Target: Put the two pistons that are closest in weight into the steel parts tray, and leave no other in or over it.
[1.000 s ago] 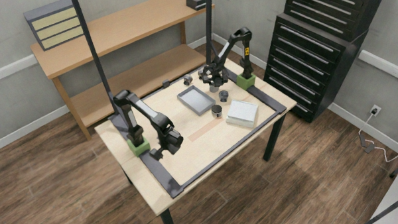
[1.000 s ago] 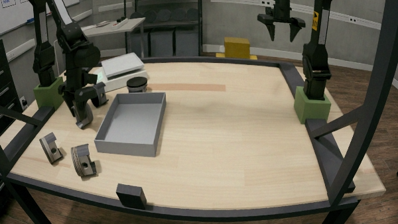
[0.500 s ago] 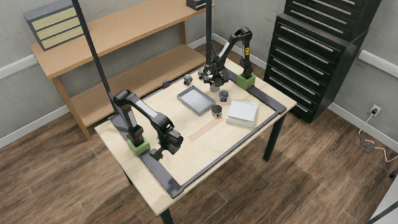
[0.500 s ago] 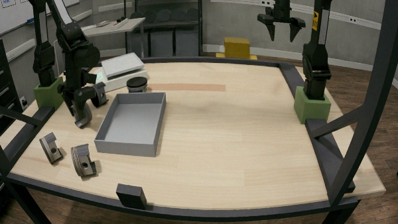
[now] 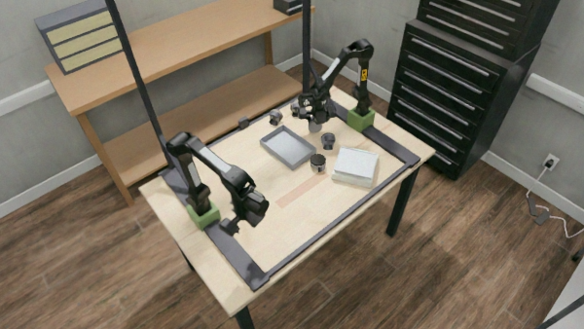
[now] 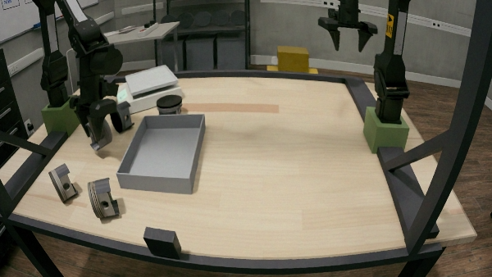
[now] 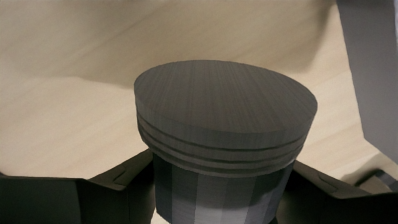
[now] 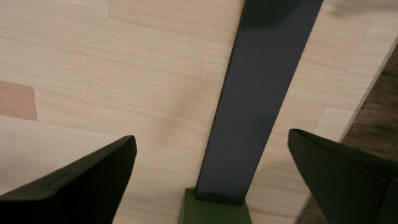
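From the top, we see the steel parts tray with no piston in it, so neither of the two placements is done. Near the table's cabinet-side edge, the left claw is over a piston. The scale, toward the table's long edge farther from the wooden bench, carries no piston. (Whether any weighing is finished, we cannot tell.)

In the exterior view, we count four more pistons outside the tray: an upright one by the scale, one on its side behind the claw, and two, one toward the near left corner of the table, the other beside it, nearer the table's near edge. The weighing, the choice of pair and both placements may all remain.

Through the left wrist camera, we find the left claw partly open, its fingers clamped on the piston's skirt below the ring grooves. A lift looks like the next move.

Through the right wrist camera, we see the right claw wide apart with nothing between its fingers, above the frame rail along the table's other short edge.
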Motion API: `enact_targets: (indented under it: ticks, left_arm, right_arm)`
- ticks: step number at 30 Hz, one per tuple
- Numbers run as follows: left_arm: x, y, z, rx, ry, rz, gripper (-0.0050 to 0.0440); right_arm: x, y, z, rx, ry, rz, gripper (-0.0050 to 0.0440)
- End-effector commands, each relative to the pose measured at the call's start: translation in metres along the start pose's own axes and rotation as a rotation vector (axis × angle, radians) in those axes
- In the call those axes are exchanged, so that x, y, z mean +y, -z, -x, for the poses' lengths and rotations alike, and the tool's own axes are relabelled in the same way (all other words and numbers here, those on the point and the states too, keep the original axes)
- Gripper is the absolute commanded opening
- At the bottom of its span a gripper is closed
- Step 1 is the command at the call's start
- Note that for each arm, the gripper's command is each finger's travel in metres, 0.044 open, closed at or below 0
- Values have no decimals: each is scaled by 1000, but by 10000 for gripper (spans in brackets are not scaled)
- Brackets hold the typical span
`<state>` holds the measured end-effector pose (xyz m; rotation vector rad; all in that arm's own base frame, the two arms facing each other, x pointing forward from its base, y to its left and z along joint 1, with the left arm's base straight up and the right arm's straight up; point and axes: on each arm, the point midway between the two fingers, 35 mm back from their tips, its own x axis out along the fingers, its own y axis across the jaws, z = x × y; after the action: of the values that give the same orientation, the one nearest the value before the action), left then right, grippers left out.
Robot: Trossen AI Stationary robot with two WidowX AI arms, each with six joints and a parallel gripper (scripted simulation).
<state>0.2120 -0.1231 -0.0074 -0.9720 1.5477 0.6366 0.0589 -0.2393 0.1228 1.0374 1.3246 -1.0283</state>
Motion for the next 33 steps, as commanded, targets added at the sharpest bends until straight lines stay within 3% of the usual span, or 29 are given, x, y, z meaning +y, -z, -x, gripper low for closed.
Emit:
enact_targets:
  ticks: [1,33]
  left_arm:
    - [-15,3,18,-8,51,-14,158]
    - [-19,14,65,-8,52,-17,158]
  right_arm:
    - [1,-5,9,-33,-3,6,400]
    - [1,-5,9,-33,-3,6,400]
